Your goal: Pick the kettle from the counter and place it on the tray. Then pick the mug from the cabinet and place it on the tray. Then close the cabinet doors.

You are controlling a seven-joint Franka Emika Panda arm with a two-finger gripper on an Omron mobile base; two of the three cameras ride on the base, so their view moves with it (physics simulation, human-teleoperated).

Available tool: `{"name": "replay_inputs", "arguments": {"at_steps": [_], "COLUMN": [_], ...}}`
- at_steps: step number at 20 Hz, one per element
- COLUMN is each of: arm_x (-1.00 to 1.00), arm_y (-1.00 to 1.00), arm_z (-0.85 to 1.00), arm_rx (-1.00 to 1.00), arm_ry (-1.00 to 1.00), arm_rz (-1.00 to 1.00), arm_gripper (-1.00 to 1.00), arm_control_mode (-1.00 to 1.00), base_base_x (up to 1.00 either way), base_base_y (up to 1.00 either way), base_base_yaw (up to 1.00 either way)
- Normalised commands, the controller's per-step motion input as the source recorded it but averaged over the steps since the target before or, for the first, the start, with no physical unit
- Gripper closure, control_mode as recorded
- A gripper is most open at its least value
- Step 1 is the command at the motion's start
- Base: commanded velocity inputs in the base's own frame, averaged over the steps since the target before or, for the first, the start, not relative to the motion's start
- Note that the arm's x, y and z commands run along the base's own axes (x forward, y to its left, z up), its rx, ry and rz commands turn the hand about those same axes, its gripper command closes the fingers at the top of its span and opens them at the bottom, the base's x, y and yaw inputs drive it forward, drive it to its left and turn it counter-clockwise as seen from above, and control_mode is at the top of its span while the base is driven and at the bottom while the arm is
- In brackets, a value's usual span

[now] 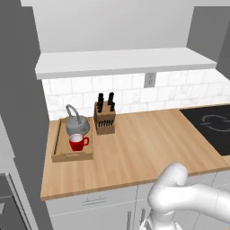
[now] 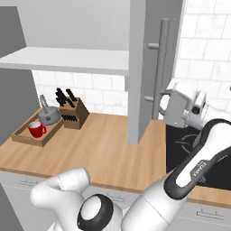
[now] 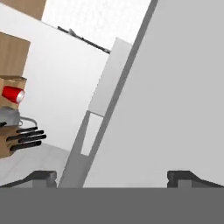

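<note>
Kettle (image 1: 77,125), one mug (image 1: 78,143) (both on tray (image 1: 59,144)), two doors.

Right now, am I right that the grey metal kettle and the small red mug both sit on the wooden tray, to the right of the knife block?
Not quite. The grey metal kettle and the small red mug do both sit on the wooden tray, but the tray lies to the left of the knife block, not the right. The left base view shows this.
</note>
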Motion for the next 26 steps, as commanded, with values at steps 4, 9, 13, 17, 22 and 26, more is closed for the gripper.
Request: {"name": "replay_inputs", "arguments": {"at_steps": [4, 9, 13, 17, 22, 26], "arm_x": [0.00, 0.19, 0.35, 0.47, 0.61, 0.70], "arm_y": [0.89, 0.84, 0.80, 0.68, 0.52, 0.33], "arm_z": [-0.03, 0.00, -0.01, -0.04, -0.06, 0.00], "arm_rx": [-0.28, -0.21, -0.16, -0.13, -0.11, -0.07], "arm_ry": [-0.08, 0.00, -0.01, -0.01, -0.02, 0.00], "arm_rz": [-0.15, -0.21, -0.24, -0.28, -0.30, -0.31], "arm_gripper": [-1.00, -1.00, -1.00, -1.00, -1.00, -1.00], "arm_control_mode": [-1.00, -1.00, -1.00, -1.00, -1.00, -1.00], "base_base_x": [0.00, 0.00, 0.00, 0.00, 0.00, 0.00], "base_base_y": [0.00, 0.00, 0.00, 0.00, 0.00, 0.00], "base_base_yaw": [0.00, 0.00, 0.00, 0.00, 0.00, 0.00]}}
